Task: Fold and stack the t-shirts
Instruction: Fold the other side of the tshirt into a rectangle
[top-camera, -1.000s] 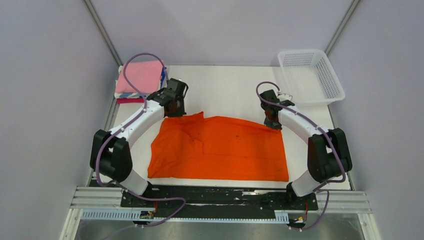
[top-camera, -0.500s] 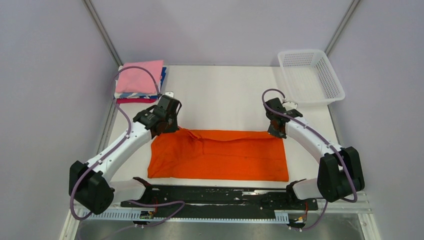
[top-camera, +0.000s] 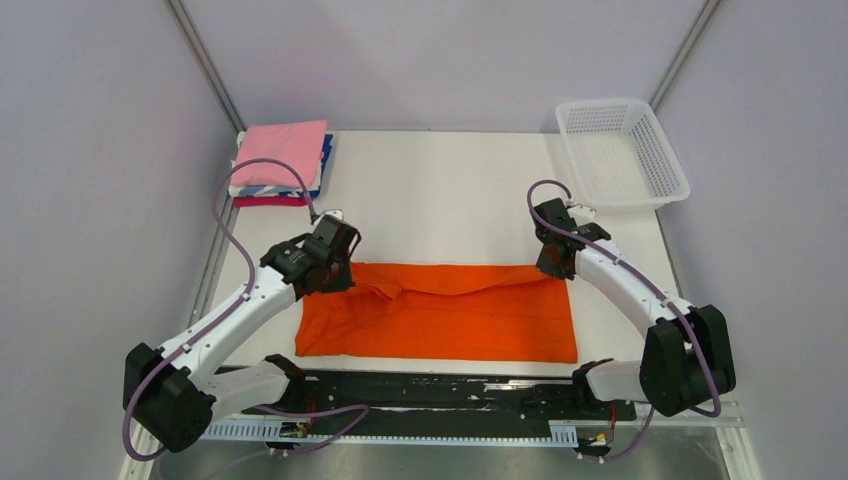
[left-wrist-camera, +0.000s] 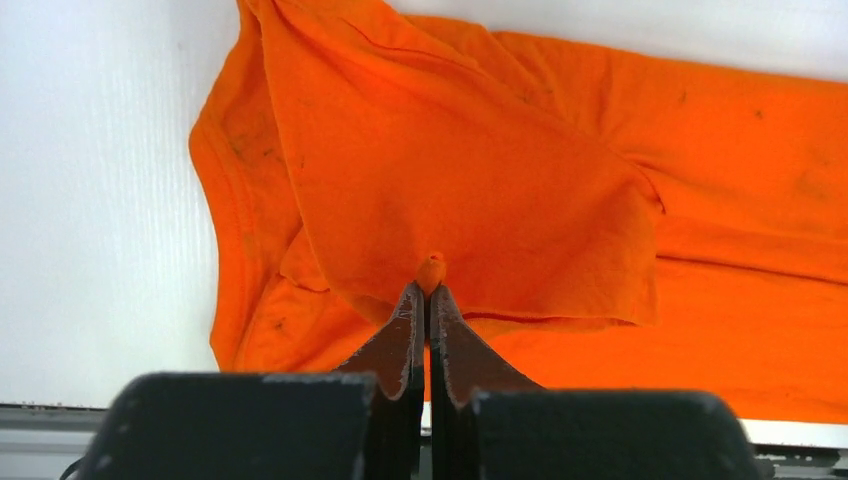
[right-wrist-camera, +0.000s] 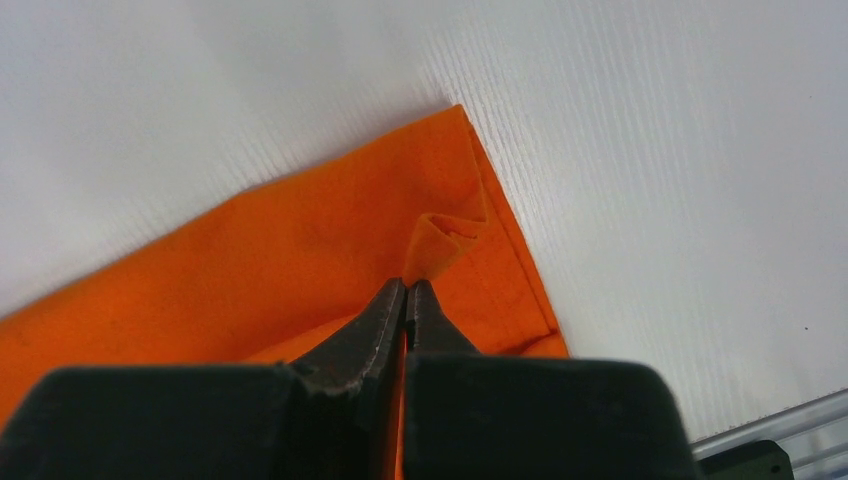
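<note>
A bright orange t-shirt lies across the near half of the white table, its far part folded toward me. My left gripper is shut on a pinch of its cloth at the far left corner; the left wrist view shows the orange cloth between the left gripper's tips. My right gripper is shut on the far right corner; the right wrist view shows a small fold of the orange cloth at the right gripper's tips. A stack of folded t-shirts, pink on top, sits at the far left.
A white mesh basket stands at the far right corner of the table. Grey walls close in both sides. A black rail runs along the near edge.
Both grippers have moved toward me with the shirt's far edge, folding it over. The orange shirt now shows as a narrower band. The left arm's base joints have swung left.
</note>
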